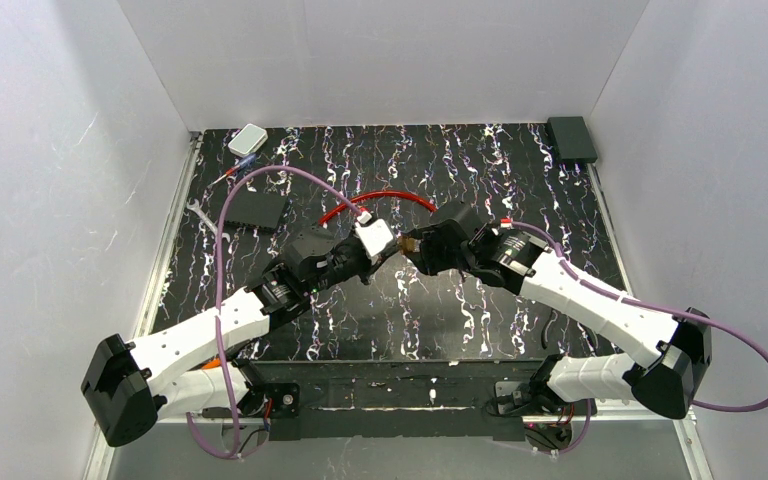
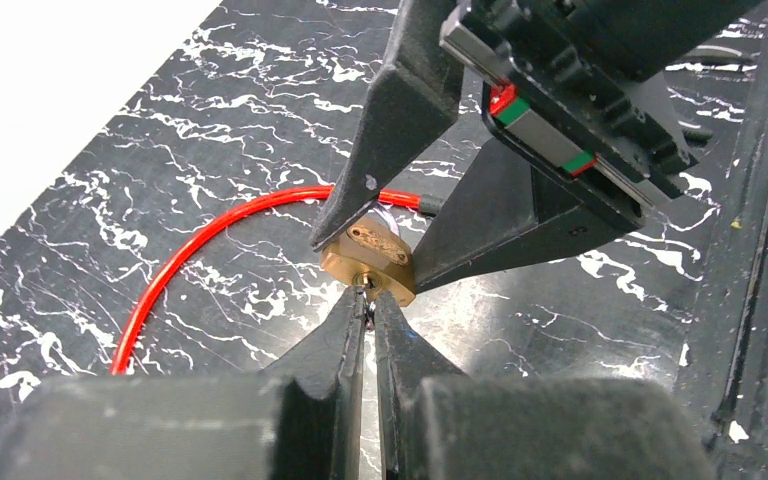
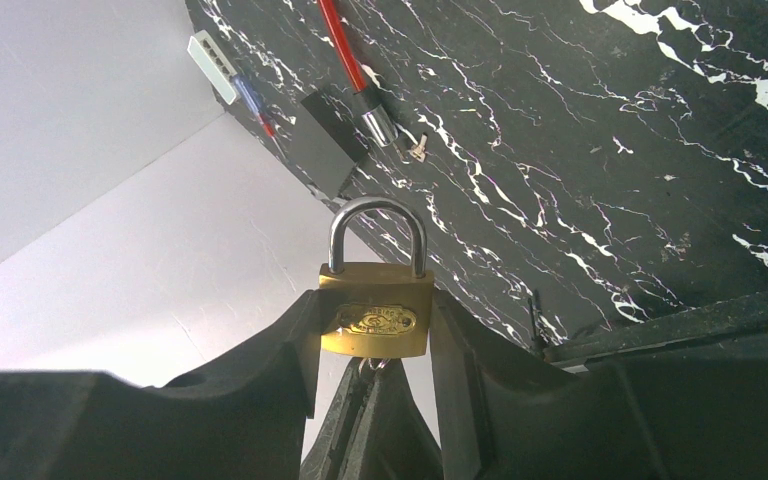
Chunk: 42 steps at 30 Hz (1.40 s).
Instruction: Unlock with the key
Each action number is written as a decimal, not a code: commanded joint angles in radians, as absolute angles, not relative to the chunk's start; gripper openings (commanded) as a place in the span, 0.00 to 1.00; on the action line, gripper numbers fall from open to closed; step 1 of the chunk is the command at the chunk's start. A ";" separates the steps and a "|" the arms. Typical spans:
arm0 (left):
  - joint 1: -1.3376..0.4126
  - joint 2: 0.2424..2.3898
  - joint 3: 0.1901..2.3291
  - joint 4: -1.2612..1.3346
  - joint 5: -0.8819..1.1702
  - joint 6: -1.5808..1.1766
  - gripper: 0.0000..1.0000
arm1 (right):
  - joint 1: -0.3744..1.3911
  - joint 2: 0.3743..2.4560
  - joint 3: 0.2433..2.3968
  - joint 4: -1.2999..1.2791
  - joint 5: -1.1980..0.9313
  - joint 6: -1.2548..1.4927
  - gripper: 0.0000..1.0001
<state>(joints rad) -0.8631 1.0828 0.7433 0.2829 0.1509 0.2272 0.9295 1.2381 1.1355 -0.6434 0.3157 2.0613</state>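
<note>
Clamping the padlock [image 3: 376,310] by its hard, probably slippery sides, your right claw [image 3: 375,335] grips it — left claw [image 2: 367,300] pinches the key [image 3: 372,366].

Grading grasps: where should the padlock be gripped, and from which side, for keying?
Clamp the padlock across its brass body's two narrow sides, approaching its broad face, as the right gripper does. Those flat, parallel sides seat well, and this leaves the shackle free and the bottom keyhole open to the left gripper's key.
</note>
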 commanded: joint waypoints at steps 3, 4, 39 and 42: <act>-0.875 1.061 0.731 0.317 0.143 0.356 0.00 | 0.940 1.244 1.192 -0.654 0.265 2.040 0.01; -0.878 1.062 0.728 0.317 0.145 0.368 0.00 | 0.940 1.245 1.193 -0.656 0.265 2.039 0.01; -0.909 0.934 0.725 0.163 -0.137 -0.031 0.82 | 0.939 1.196 1.162 -0.733 0.441 1.968 0.01; -0.907 0.945 0.732 0.172 -0.126 -0.183 0.81 | 0.939 1.194 1.166 -0.741 0.449 1.958 0.01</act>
<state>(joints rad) -0.9127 0.9348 0.6880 0.1993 -0.0841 0.0830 0.9356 1.2251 1.1557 -0.7341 0.3897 1.9842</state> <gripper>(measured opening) 0.819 0.475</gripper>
